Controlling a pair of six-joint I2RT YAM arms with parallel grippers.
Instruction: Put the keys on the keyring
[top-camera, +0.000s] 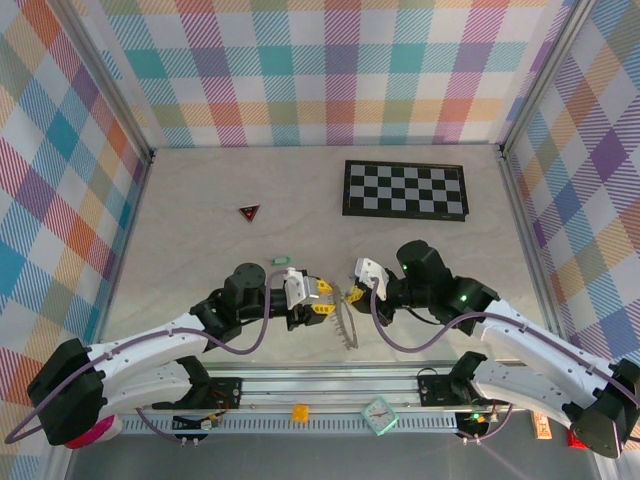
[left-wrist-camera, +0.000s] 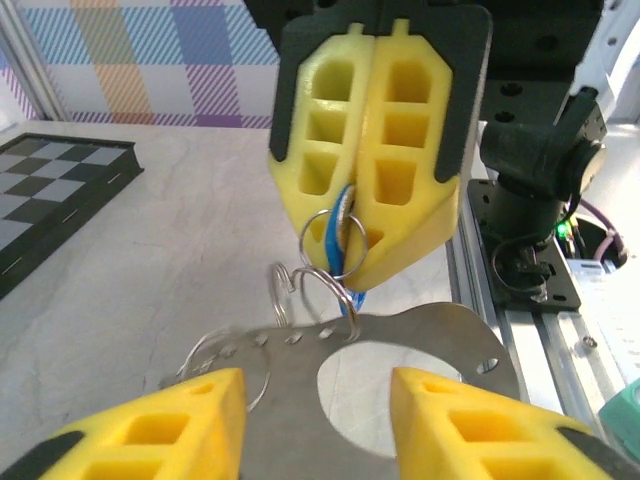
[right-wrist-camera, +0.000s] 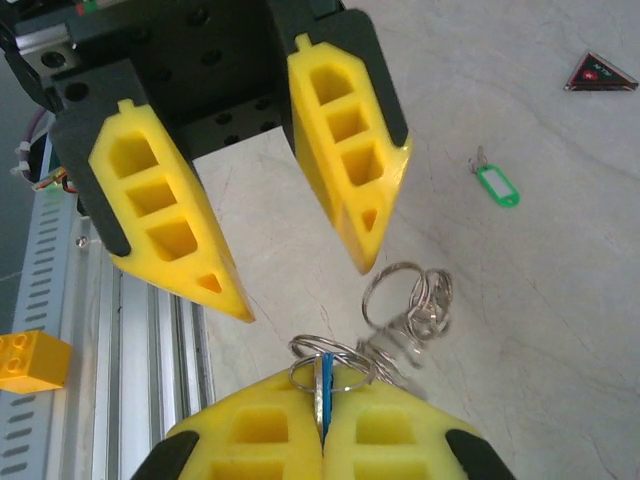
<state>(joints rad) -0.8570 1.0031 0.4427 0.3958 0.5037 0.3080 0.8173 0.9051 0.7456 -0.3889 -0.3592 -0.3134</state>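
My right gripper (right-wrist-camera: 322, 440) is shut on the blue key (right-wrist-camera: 322, 388), whose small split ring sticks out above the pads. In the left wrist view that same gripper (left-wrist-camera: 352, 268) hangs over the keyring (left-wrist-camera: 430, 335), a flat grey metal loop with a short chain of silvery rings (left-wrist-camera: 300, 290) on it. My left gripper (left-wrist-camera: 318, 410) is open, its yellow fingers (left-wrist-camera: 170, 430) standing either side of the loop without touching it. From above, both grippers (top-camera: 318, 300) (top-camera: 358, 292) meet over the keyring (top-camera: 347, 327). The green key (top-camera: 282, 261) (right-wrist-camera: 497, 185) lies apart on the table.
A dark red triangle (top-camera: 249, 212) lies at the back left and a checkerboard (top-camera: 405, 189) at the back right. A small yellow block (top-camera: 300, 411) and a teal object (top-camera: 380, 415) sit on the rail at the near edge. Plaid walls close in the table.
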